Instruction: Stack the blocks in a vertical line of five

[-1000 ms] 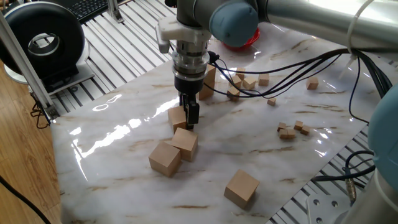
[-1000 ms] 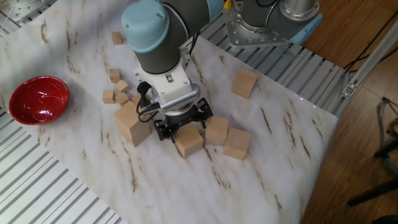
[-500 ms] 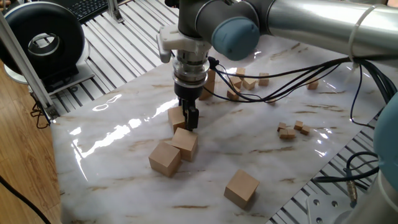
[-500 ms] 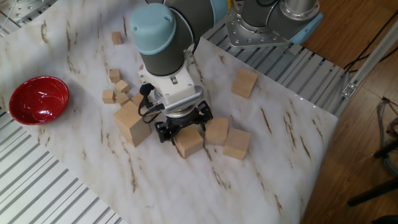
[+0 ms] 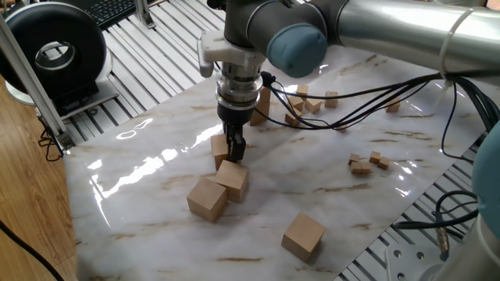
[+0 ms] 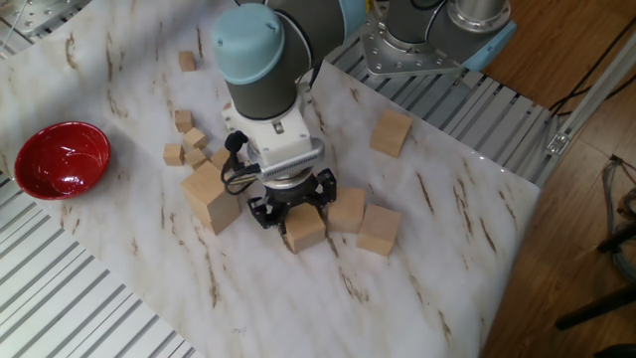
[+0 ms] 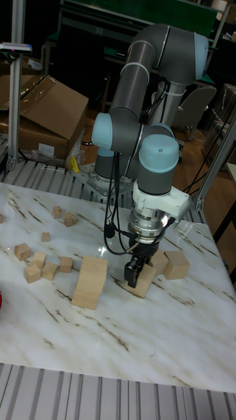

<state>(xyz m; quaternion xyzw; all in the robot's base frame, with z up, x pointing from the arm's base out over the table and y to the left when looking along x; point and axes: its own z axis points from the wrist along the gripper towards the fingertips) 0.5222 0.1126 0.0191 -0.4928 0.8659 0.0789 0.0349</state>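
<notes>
End effector gripping block on surface; fingertips partly hiding block, wrist blocking contact in tall fixed view.

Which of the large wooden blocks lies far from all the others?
The block near the table's edge, in one fixed view alone at the front. The other large blocks cluster around the gripper.

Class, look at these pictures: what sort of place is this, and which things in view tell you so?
Most likely a robotics lab or workshop. A robot arm is bolted beside a marble-patterned table scattered with wooden blocks, aluminium framing stands at its edge, and cardboard boxes sit behind.
</notes>
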